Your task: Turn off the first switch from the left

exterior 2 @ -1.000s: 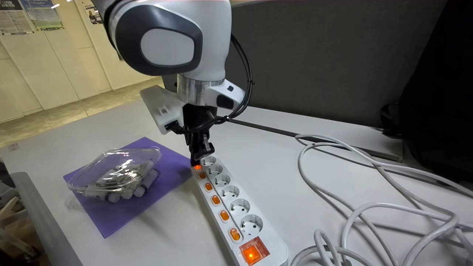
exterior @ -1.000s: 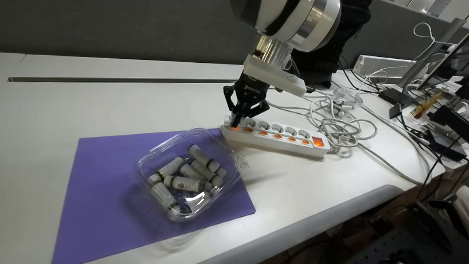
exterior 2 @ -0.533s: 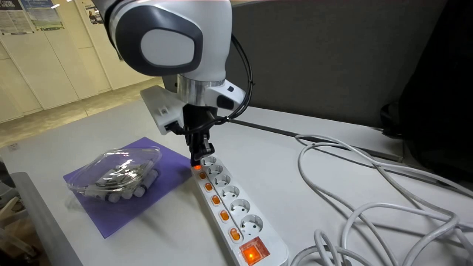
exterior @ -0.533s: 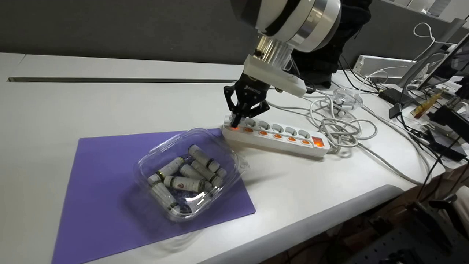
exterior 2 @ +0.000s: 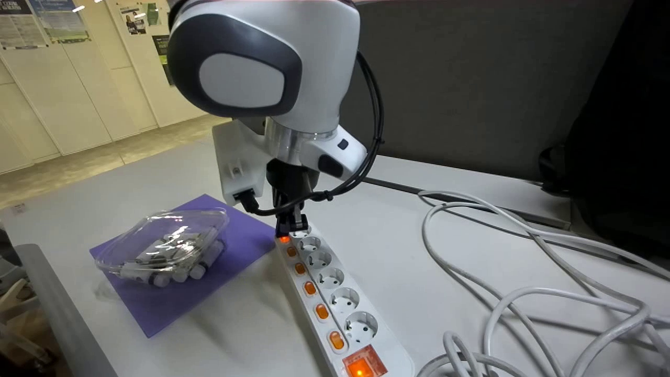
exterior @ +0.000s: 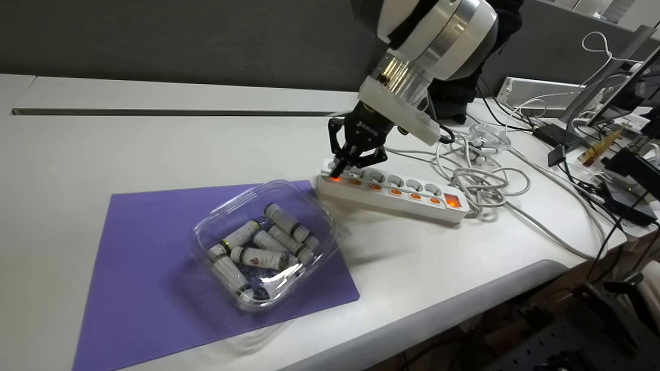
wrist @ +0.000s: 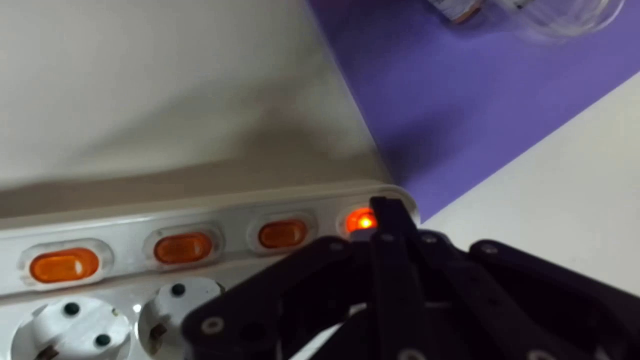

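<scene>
Because the first switch [wrist: 359,220] glows, partly covered by my clenched gripper [wrist: 389,205], I take it to be on, the press not yet won. It is leftmost in the row in an exterior view, at the end of the white power strip [exterior: 389,204] nearest the purple sheet [exterior: 139,247]; I hold nothing. In the wrist view my fingertips [wrist: 378,202] hide the side of it toward the strip's end, and whether they bear down I cannot tell. What worries me is the whole strip skidding on the white table [exterior: 154,149], should I push more sideways than down. Leaning on the wrong half could leave it lit, and a slip inward might catch the neighbouring switch [wrist: 282,233]. On the sheet stands a clear tub [exterior: 247,198] of small vials [exterior: 260,257], apart from the strip. Past the strip's lit main switch [exterior: 452,201], pale cable [exterior 2: 426,233] lies in loops; a dark panel [exterior: 180,51] rises behind the table, and in an exterior view posters [exterior 2: 60,21] hang on a pale wall [exterior 2: 63,104].
</scene>
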You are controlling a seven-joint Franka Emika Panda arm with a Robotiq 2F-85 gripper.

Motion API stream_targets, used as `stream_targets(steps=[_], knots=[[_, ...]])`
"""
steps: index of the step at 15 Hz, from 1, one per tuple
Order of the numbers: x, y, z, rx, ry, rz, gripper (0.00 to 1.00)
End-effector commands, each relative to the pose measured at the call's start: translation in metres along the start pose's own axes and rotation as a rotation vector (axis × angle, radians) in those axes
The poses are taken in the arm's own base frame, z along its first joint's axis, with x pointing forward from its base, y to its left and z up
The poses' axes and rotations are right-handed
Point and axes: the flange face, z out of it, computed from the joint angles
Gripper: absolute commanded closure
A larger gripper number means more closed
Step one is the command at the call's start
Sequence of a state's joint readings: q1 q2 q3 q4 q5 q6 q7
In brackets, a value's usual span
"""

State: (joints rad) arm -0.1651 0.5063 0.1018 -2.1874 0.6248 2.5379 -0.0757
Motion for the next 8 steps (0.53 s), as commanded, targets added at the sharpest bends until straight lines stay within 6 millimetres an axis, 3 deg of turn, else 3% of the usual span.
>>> stream_targets(steps=[1, 8], knots=[[0.005, 0.033, 0.018, 0.025, -0.022, 0.072, 1.00], [0.004, 0.052, 0.039, -0.033, -0.067, 0.111, 1.00]])
